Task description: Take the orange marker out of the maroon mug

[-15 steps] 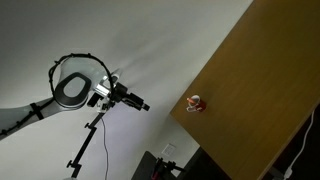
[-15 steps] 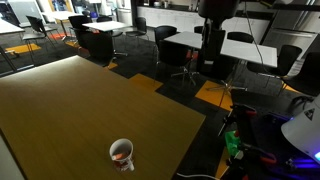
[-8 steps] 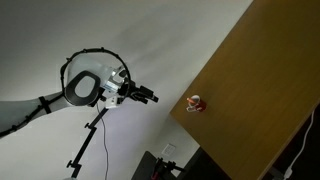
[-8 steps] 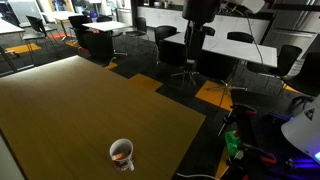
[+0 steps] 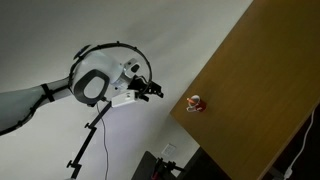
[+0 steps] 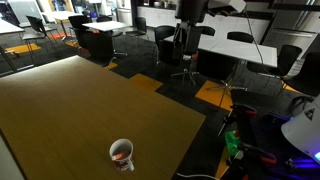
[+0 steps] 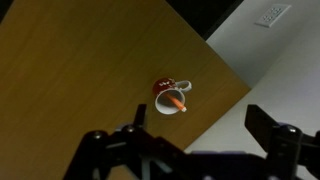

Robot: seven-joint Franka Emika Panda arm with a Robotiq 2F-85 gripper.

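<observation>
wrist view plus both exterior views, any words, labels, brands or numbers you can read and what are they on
No text can be read in any view.
The maroon mug: pale marks on its outer wall, too blurred to read.
The orange marker: no print visible at this size.
The pale surface beyond the table edge: a white outlet plate near the top of the wrist view, too small to read.
</observation>
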